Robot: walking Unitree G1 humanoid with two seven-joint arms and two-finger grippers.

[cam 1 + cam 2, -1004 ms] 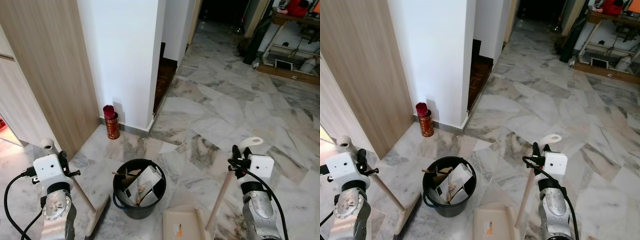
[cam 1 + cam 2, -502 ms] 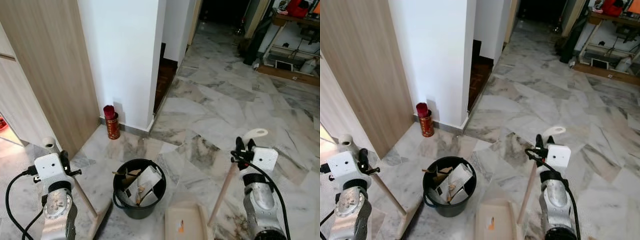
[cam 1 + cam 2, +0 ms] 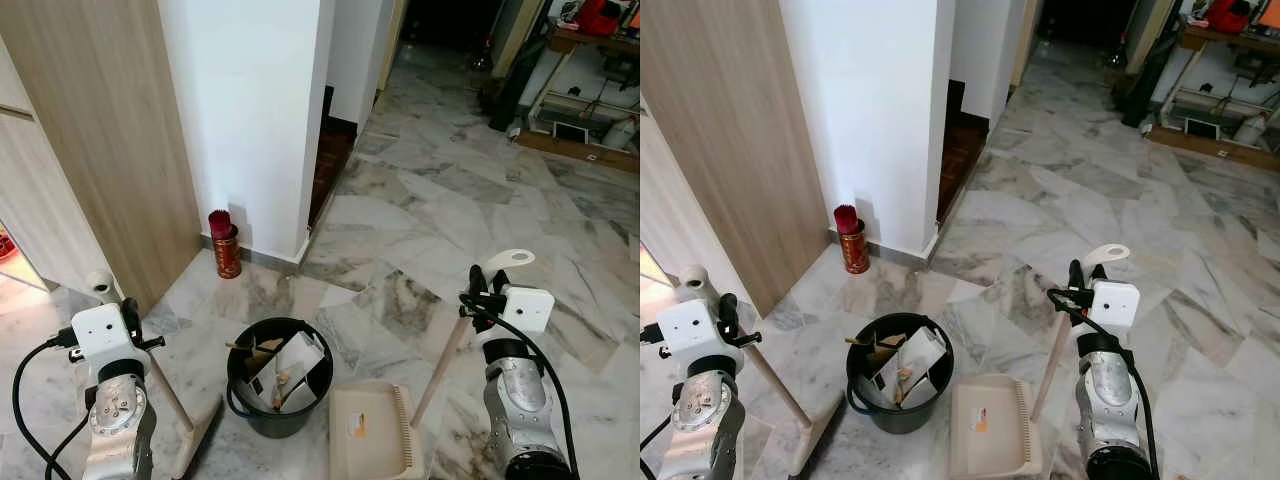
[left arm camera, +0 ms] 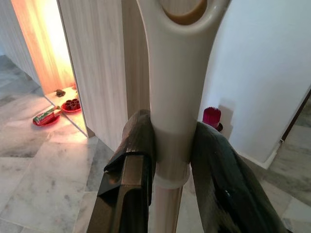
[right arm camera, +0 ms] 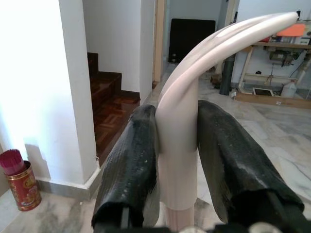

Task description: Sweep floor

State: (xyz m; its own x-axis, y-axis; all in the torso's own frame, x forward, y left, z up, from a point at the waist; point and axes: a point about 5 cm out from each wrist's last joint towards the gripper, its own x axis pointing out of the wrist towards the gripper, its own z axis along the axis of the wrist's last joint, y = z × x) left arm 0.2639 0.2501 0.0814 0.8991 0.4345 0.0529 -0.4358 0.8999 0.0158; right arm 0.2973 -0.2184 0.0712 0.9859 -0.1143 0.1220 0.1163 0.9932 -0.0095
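Shifted: dustpan (image 3: 372, 443) now sits a bit farther forward on the floor (image 3: 440, 200), more of its tray in view than half a second back; its handle (image 3: 440, 358) leans less steeply and right pincer (image 5: 177, 160) is slightly higher. Reads as repositioning the pan, not a sweep stroke. Camera also moved slightly, but the pan-versus-bin change counts as real.

Right pincer clamped on the white curved top of the dustpan handle, both black fingers (image 5: 130, 170) pressed against it. Pan lies flat, just beside the black bin (image 3: 279, 388), on the robot's right of it, comb edge on the far-right side.

Left pincer (image 4: 167, 170) clamped on the broom handle (image 4: 172, 97) just below its hanging eyelet. Broom shaft (image 3: 172, 395) slants down to the broom head (image 3: 203, 432), resting on the floor just left of the bin. Broom appears unmoved.

Bin already holds cardboard and paper scraps. No obvious debris visible on the marble near the pan; too small to tell.

Obstacles: bin sits between broom and pan, so a direct sweep into the pan is blocked, judged from layout. Red tin (image 3: 226, 250) with red sticks at the base of the white pillar (image 3: 260, 110), wood panel (image 3: 100, 130) close on the left, stairs (image 3: 325, 150) behind the pillar. Clutter far right, well apart.
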